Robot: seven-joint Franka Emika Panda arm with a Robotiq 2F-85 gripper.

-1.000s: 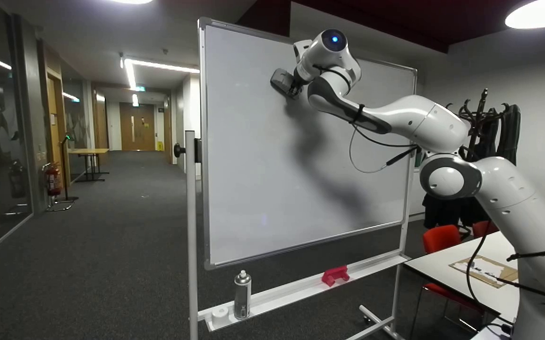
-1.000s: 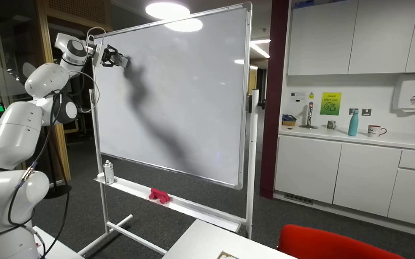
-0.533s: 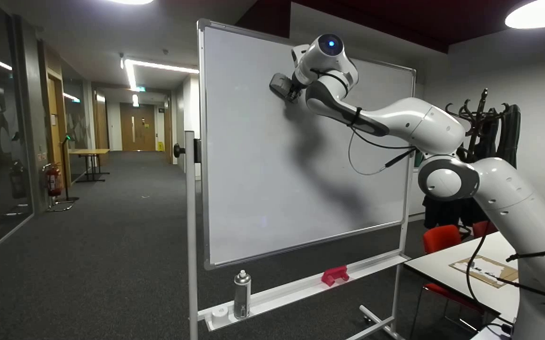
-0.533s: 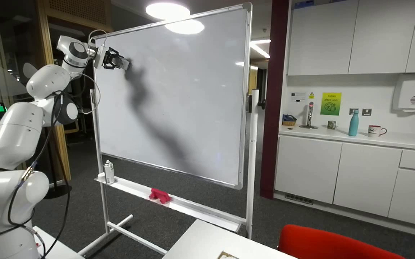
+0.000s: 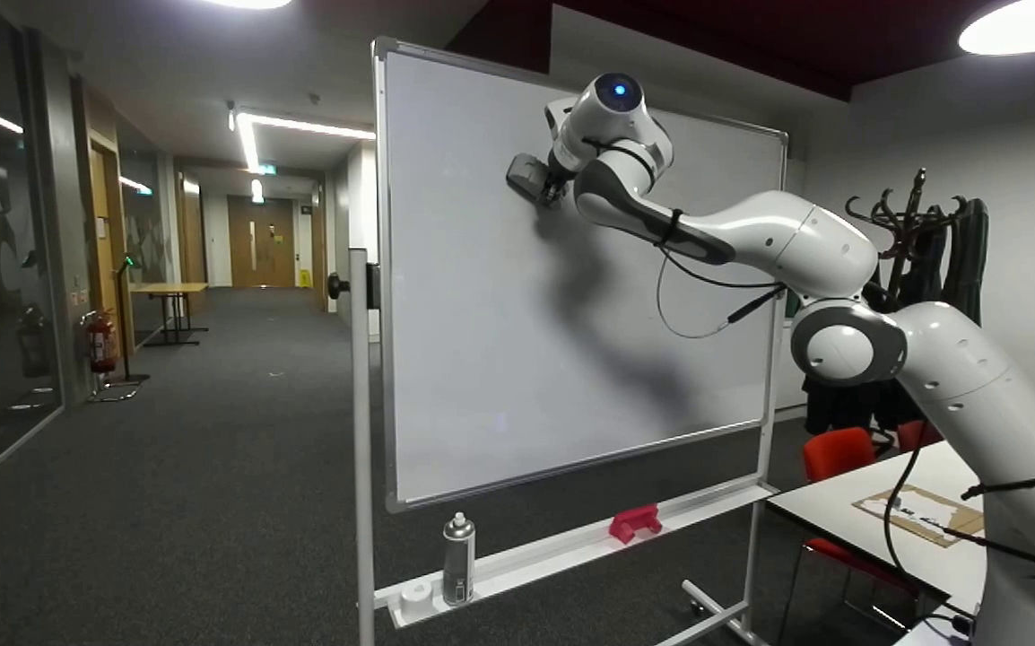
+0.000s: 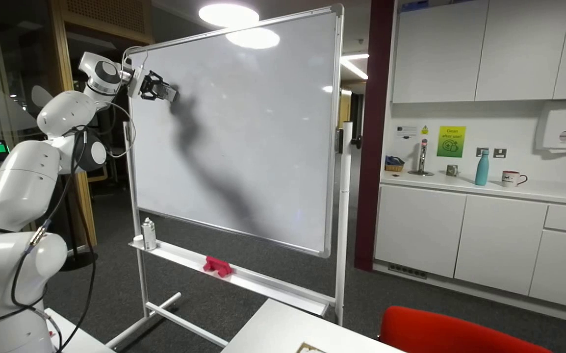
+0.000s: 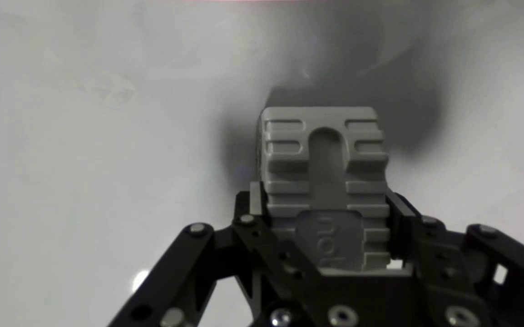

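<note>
Grey-carpeted office; big whiteboard [image 5: 473, 350] on a stand fills the middle of both exterior views. Grey whiteboard eraser [image 7: 326, 175] is in my claw [image 7: 326, 200]: fingers clamped on its two sides, ribbed back facing the wrist camera, raised lettering partly showing near the claw. Eraser's up in the higher part of the whiteboard, right at its face; contact line itself is hidden from the wrist camera, dark shadow [image 7: 407, 109] just beside it.

Versus a second ago: I've come down a bit, claw and eraser both lower in both exterior views, grip unchanged. Whiteboard has shifted slightly too: its top corner sits a touch lower in an exterior view [image 5: 383, 45], and the ceiling lamp's reflection [image 6: 253, 38] has slid down a little.

Tray [image 5: 544, 565] below, same layout as before: spray can [image 5: 459, 561] upright, white roll [image 5: 416, 599] just beside it, red bracket [image 5: 635, 524] well apart from both. White bench [image 5: 827, 507] carries a brown sheet [image 5: 934, 511]; red chair [image 5: 839, 453] next to it. Kitchenette has a teal bottle [image 6: 482, 169] and mug [image 6: 509, 178].
</note>
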